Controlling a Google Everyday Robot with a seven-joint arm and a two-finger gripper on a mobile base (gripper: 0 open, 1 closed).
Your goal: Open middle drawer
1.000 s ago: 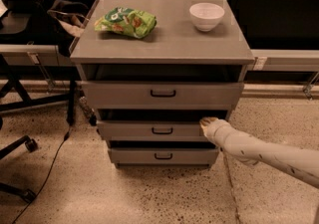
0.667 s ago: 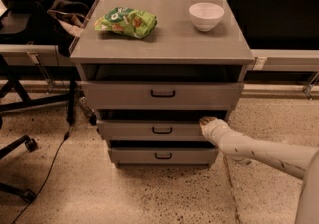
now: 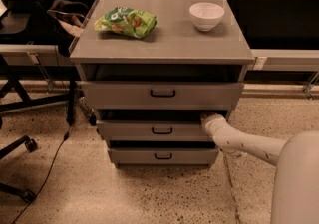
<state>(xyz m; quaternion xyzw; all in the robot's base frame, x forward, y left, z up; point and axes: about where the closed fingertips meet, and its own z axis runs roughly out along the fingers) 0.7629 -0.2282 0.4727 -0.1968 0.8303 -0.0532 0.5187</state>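
A grey three-drawer cabinet [image 3: 162,51] stands in the middle of the camera view. The middle drawer [image 3: 149,131] has a low flat front with a small black loop handle [image 3: 162,130] and stands a little way out. My white arm comes in from the lower right. The gripper [image 3: 208,117] is at the right end of the middle drawer's top edge, its tip reaching into the dark gap above the front. The top drawer [image 3: 162,94] and the bottom drawer [image 3: 162,156] also stand slightly out.
A green snack bag [image 3: 127,21] and a white bowl [image 3: 206,15] sit on the cabinet top. An office chair base [image 3: 20,148] and a black cable [image 3: 50,163] lie on the speckled floor at left. A dark bag [image 3: 67,16] sits behind the cabinet's left side.
The arm's bulky near part has come into view at the lower right. The gripper stays at the middle drawer's right end and the drawer has barely shifted.
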